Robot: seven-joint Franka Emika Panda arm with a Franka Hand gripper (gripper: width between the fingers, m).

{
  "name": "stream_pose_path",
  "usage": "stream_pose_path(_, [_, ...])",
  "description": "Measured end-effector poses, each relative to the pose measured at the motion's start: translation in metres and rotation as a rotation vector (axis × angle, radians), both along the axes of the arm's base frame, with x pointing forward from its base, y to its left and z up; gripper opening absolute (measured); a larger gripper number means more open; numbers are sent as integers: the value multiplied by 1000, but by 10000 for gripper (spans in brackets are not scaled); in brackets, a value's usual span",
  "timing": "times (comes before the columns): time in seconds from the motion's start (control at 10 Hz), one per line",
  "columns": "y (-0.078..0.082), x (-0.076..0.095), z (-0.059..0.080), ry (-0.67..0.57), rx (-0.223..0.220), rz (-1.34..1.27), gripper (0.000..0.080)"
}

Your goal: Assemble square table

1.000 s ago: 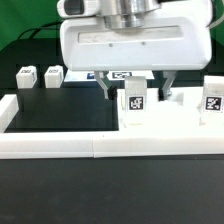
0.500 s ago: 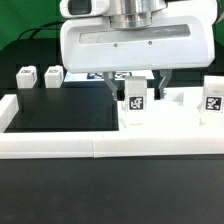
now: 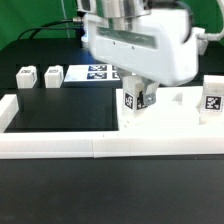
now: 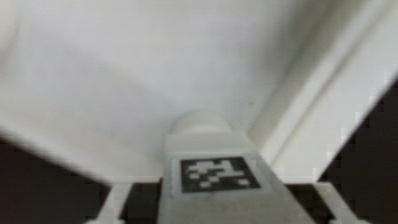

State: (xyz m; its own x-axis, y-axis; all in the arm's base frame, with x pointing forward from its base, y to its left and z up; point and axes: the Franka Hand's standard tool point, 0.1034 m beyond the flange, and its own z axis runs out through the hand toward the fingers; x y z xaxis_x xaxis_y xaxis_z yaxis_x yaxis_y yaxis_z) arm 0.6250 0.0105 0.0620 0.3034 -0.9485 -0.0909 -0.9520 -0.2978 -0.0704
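Clamping upright leg block [image 3: 136, 99] — gripper [image 3: 137, 92] at table slab [image 3: 182, 118] edge, border rail [image 3: 60, 148] near.

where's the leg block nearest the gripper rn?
Exterior view: the leg block is just right of centre, upright in the gripper over the white slab's left end, with the marker board behind it to the left.

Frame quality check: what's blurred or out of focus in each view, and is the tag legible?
Exterior view: the gripper and arm are smeared by motion blur, and the leg block between its fingers is soft; the leftmost spare leg block is crisp. Wrist view: soft throughout; that block's tag shows as a fuzzy pattern, and the white surface behind is featureless.
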Motion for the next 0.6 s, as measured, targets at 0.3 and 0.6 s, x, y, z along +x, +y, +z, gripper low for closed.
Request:
stream_pose_path(0.3, [-3, 1, 0, 17, 59, -309, 293])
stream_pose_path(0.6, [-2, 1, -1, 15, 53, -285, 330])
